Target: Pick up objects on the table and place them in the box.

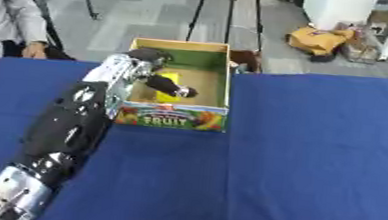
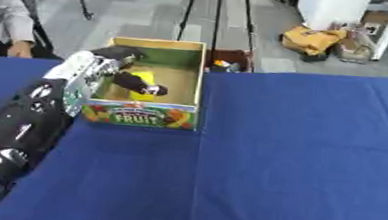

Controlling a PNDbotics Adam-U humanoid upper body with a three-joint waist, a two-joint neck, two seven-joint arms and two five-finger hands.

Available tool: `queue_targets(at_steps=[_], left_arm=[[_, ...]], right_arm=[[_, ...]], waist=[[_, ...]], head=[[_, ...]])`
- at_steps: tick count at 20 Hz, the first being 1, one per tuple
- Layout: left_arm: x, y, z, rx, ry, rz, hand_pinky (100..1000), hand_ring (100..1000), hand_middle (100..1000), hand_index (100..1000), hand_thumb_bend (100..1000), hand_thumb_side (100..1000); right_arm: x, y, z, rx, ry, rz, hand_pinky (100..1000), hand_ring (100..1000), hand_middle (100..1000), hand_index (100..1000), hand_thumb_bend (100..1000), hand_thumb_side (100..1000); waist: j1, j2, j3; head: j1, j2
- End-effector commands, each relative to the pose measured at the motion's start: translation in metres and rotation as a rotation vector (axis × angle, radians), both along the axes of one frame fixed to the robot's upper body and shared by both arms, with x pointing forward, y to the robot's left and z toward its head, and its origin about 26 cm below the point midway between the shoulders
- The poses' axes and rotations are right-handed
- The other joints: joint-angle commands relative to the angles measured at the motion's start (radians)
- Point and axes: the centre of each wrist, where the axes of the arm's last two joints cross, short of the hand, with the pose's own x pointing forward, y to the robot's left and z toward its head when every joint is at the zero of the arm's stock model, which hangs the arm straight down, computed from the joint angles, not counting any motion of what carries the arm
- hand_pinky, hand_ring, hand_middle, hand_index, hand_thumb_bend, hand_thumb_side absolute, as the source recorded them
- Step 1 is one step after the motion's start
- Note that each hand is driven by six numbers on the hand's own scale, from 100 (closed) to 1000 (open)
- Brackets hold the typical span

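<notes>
The left hand point(image 1: 166, 83) reached over the left wall of the box point(image 1: 176, 117), its fingers spread wide apart, one of them over a yellow object point(image 1: 167, 93) on the box floor; they were not gripping it. The right hand was out of view. The blue worktop point(image 1: 316, 163) lay around the box.

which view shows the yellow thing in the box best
The left eye view: the yellow object lies on the floor of the box, partly under the left hand. The right eye view shows less of it, more covered by the hand.
</notes>
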Motion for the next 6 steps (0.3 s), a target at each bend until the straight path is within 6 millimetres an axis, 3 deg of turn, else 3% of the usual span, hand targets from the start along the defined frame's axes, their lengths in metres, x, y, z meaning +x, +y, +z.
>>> queue_targets(at_steps=[1,6], left_arm=[[-0.014,-0.003,0.037,0.014,-0.132,-0.042,836,912,925,1000,657,840],[-0.032,-0.005,0.062,0.064,-0.266,-0.067,834,907,911,1000,559,875]], right_arm=[[-0.004,-0.002,0.004,0.006,-0.017,0.001,771,857,735,864,100,998],[-0.003,-0.005,0.001,0.006,-0.004,-0.010,772,857,736,864,100,997]], waist=[[-0.004,-0.036,0.005],[-0.008,-0.061,0.020]], head=[[-0.004,0.011],[-0.012,0.034]])
